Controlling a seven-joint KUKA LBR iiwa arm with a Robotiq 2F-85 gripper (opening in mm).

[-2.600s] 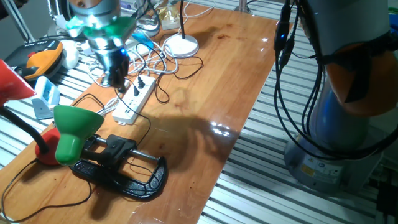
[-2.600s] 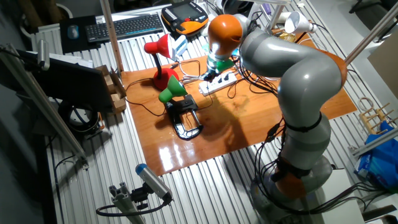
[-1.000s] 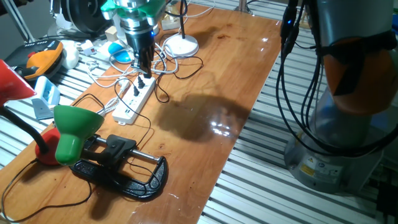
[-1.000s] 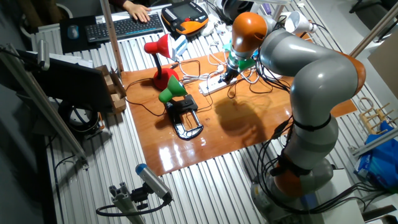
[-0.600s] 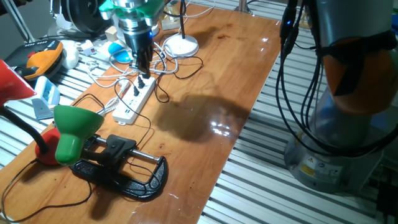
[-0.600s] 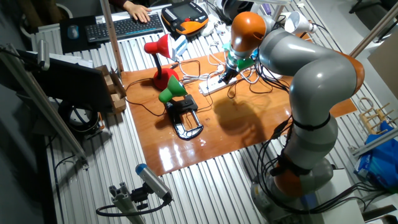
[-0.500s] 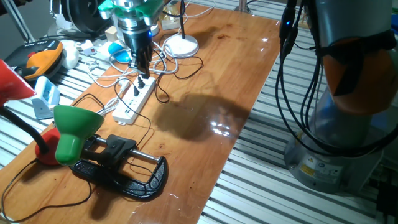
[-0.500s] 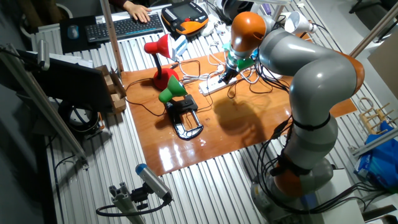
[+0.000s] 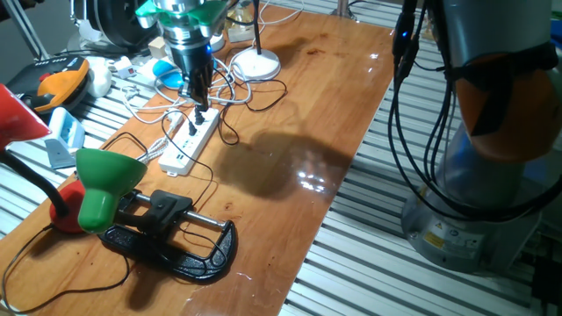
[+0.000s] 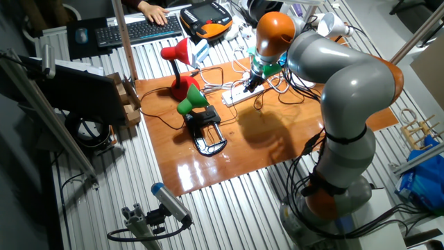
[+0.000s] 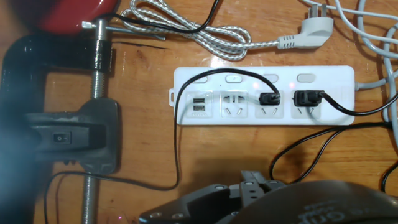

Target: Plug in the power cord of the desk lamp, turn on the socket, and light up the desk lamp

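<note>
The socket (image 11: 323, 93) is a long white strip on the wooden table, also seen as the socket (image 9: 195, 139) and the socket (image 10: 243, 93). Two black plugs sit in adjacent outlets. The plug (image 11: 268, 99) of the power cord (image 11: 176, 143) is seated in one, and its thin cord loops left toward the black clamp (image 11: 68, 137). The desk lamp (image 9: 104, 182) with its green shade stands on that clamp, also visible as the desk lamp (image 10: 190, 101), and shows no glow. My gripper (image 9: 199, 95) hangs just above the strip's far end with fingers together, holding nothing. My gripper (image 11: 252, 179) shows at the bottom edge.
A red-shaded lamp (image 9: 19, 112) stands at the left and a white round-based lamp (image 9: 256, 63) at the back. Loose white cables and a braided cord with a white plug (image 11: 314, 28) lie beside the strip. The table edge runs along the right.
Since 2.6 s ago the gripper has travelled along the strip toward its far end. Over the last second it has only drifted slightly left. Plugs and lamp have not moved.
</note>
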